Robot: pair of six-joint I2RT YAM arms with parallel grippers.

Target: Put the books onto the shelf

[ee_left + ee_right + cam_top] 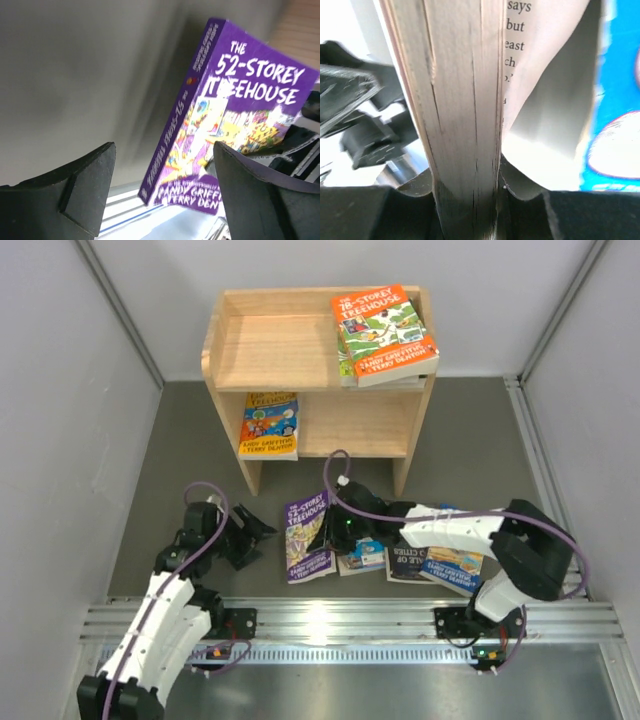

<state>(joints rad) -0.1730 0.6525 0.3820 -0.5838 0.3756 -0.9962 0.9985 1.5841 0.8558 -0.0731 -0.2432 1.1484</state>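
The light wood shelf stands at the back. A stack of books with an orange and green cover on top lies on its top right, and an orange book leans in the lower tier at the left. My right gripper is shut on the page edge of a purple book, which stands tilted up off the floor; a few loose pages splay to the right of the jaws. My left gripper is open just left of that purple book, not touching it.
Three more books lie on the floor under the right arm: a blue one, a dark one and an orange and blue one. A metal rail runs along the near edge. Grey walls close in both sides.
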